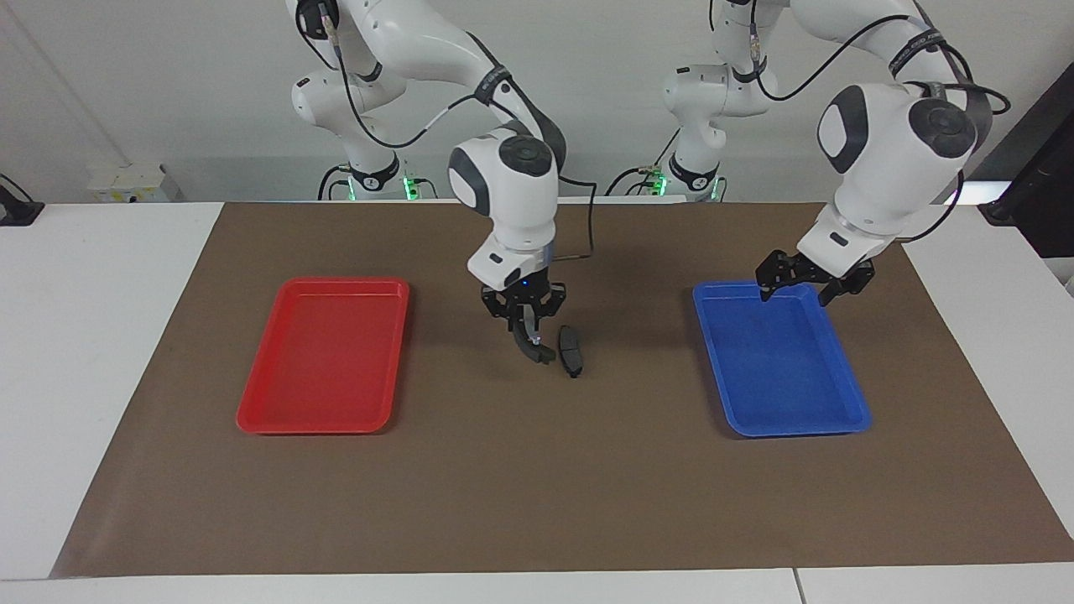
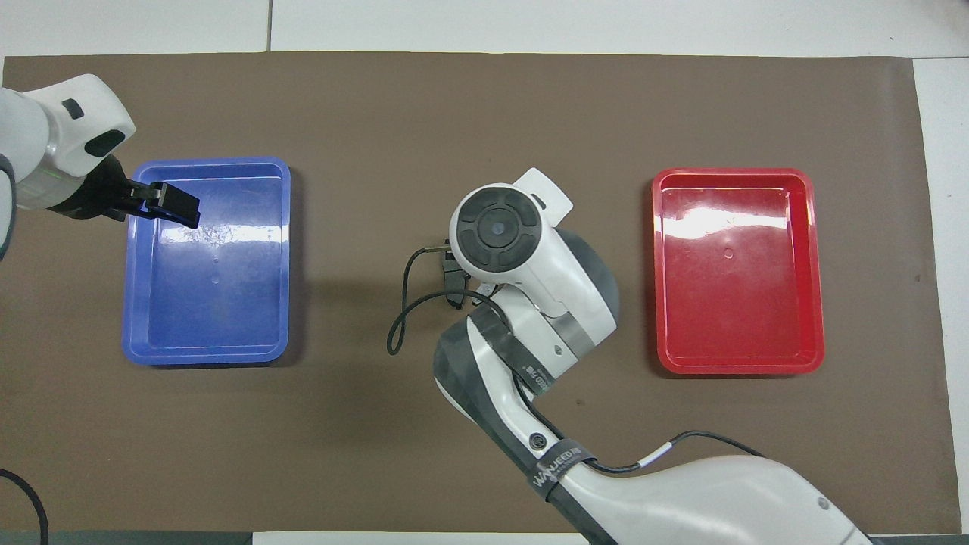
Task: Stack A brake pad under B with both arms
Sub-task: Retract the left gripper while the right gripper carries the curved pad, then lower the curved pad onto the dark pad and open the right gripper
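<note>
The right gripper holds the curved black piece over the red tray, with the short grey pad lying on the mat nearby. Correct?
Not over the red tray. In the facing view the right gripper holds the curved black piece over the brown mat, right beside the short grey pad.
</note>
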Robot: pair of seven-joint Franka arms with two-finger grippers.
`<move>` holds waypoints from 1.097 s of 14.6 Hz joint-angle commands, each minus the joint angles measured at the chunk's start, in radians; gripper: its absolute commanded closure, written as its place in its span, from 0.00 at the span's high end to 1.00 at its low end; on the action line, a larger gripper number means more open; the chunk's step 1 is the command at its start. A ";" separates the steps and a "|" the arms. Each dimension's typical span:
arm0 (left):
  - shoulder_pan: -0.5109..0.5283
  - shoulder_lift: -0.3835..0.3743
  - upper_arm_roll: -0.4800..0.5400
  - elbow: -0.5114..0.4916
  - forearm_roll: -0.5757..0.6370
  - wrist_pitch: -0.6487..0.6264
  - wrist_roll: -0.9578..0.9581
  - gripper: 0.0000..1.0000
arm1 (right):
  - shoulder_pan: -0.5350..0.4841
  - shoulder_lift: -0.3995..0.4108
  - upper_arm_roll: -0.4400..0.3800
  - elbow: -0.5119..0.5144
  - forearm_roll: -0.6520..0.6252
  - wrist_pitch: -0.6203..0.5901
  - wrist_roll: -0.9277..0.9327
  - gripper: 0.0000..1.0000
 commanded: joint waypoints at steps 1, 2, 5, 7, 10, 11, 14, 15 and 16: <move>0.041 -0.055 -0.006 0.011 0.001 -0.084 0.051 1.00 | 0.032 0.112 -0.001 0.117 -0.013 -0.010 0.038 0.00; 0.061 -0.064 -0.006 0.010 0.002 -0.100 0.064 1.00 | 0.034 0.121 -0.001 0.123 -0.019 0.003 0.037 0.00; 0.117 -0.081 -0.006 -0.014 0.002 -0.117 0.135 1.00 | 0.049 0.158 -0.002 0.124 -0.024 0.043 0.038 0.00; 0.116 -0.081 -0.008 -0.013 0.002 -0.109 0.123 1.00 | 0.052 0.157 -0.002 0.114 -0.028 0.072 0.040 0.00; 0.107 -0.081 -0.009 -0.016 0.002 -0.104 0.057 1.00 | 0.055 0.157 -0.002 0.094 -0.028 0.073 0.041 0.00; 0.105 -0.081 -0.014 -0.015 0.002 -0.104 0.014 1.00 | 0.057 0.157 -0.002 0.083 -0.028 0.077 0.041 0.00; 0.099 -0.082 -0.018 -0.021 0.002 -0.088 -0.006 1.00 | 0.057 0.146 -0.002 0.031 -0.028 0.114 0.059 0.00; 0.096 -0.082 -0.018 -0.021 0.002 -0.088 -0.004 1.00 | 0.058 0.144 -0.002 0.025 -0.028 0.112 0.061 0.00; 0.096 -0.082 -0.018 -0.021 0.002 -0.086 -0.003 1.00 | 0.058 0.144 -0.001 0.026 -0.028 0.114 0.061 0.00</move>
